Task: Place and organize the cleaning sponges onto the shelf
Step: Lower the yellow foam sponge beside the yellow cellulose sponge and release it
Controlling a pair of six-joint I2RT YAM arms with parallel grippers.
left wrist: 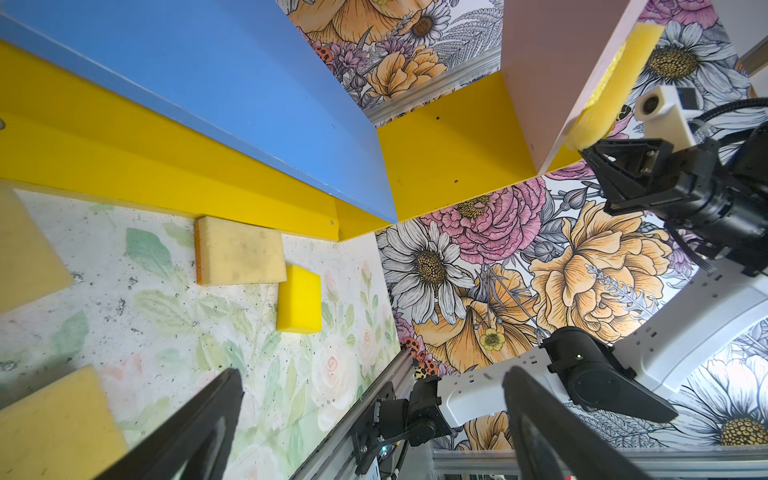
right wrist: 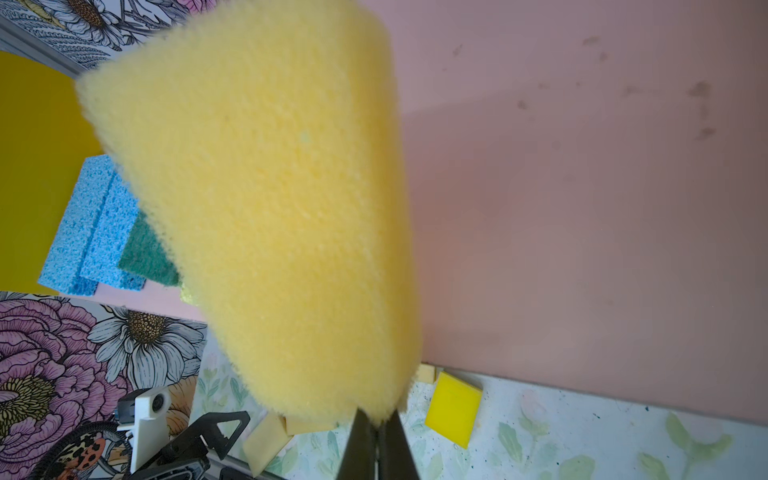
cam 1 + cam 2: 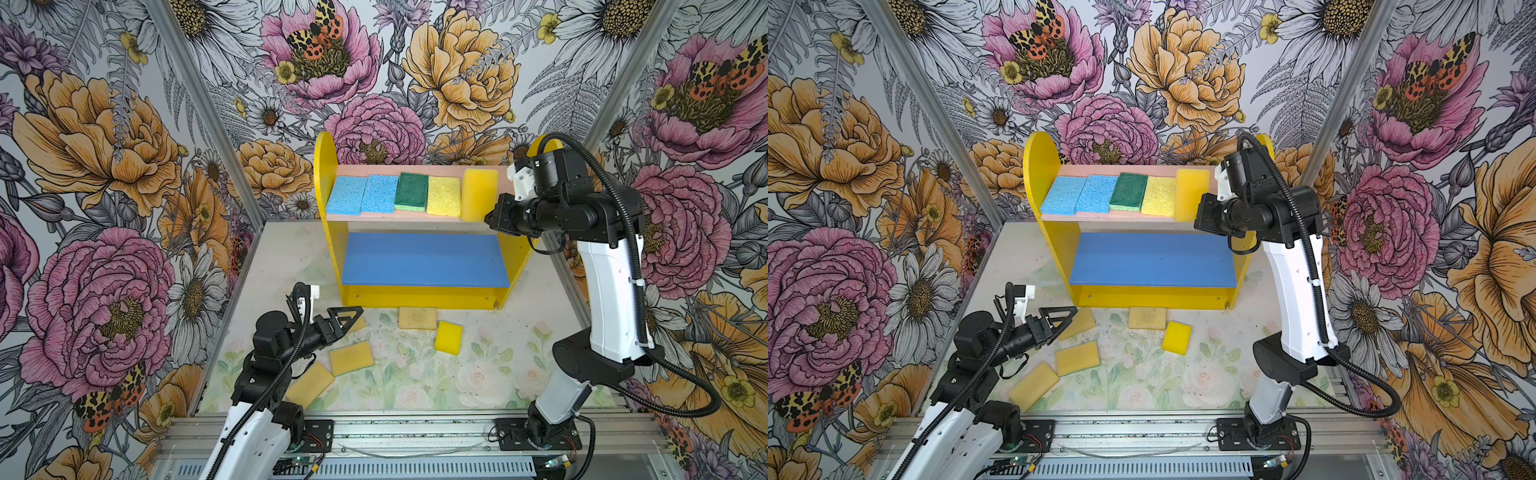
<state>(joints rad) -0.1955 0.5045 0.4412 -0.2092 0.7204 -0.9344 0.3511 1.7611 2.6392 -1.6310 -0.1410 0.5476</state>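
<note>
**Ana:** Why was the right gripper [image 2: 377,424] up at the shelf [image 3: 325,174]?

**Ben:** Its jaws were clamped together on the near edge of a tan-yellow sponge [image 3: 480,195], at the right end of the pink upper board [image 3: 365,169]. I'd guess it held the sponge by that edge so the fingers stayed outside the board's front edge. I couldn't tell whether the sponge lay fully on the board.

**Ana:** And the row beside it?

**Ben:** From the left end there were two light blue sponges [image 3: 347,195], pitted like coral. Next came a dark green sponge [image 3: 411,192] with a felted scouring face, and then a porous pale yellow sponge [image 3: 444,196]. All lay flat, side by side. The held one was finer, a fuzzy foam with rounded corners.

**Ana:** And the left gripper [image 3: 349,316]?

**Ben:** Its jaws were wide apart and held nothing. It hung over the table [image 3: 478,365] near the shelf's front left corner, pointing nearly level, well above a tan sponge [image 3: 359,325] half hidden beneath it.

**Ana:** What was left?

**Ben:** Another tan sponge [image 3: 417,318] with a grubby face lay against the shelf's base. Just beside it was a small bright yellow sponge [image 3: 449,337], smooth and sharp-edged. Two more tan ones [image 3: 352,357] lay toward the table's front left corner. The blue lower board [image 3: 424,257] was bare.
</note>
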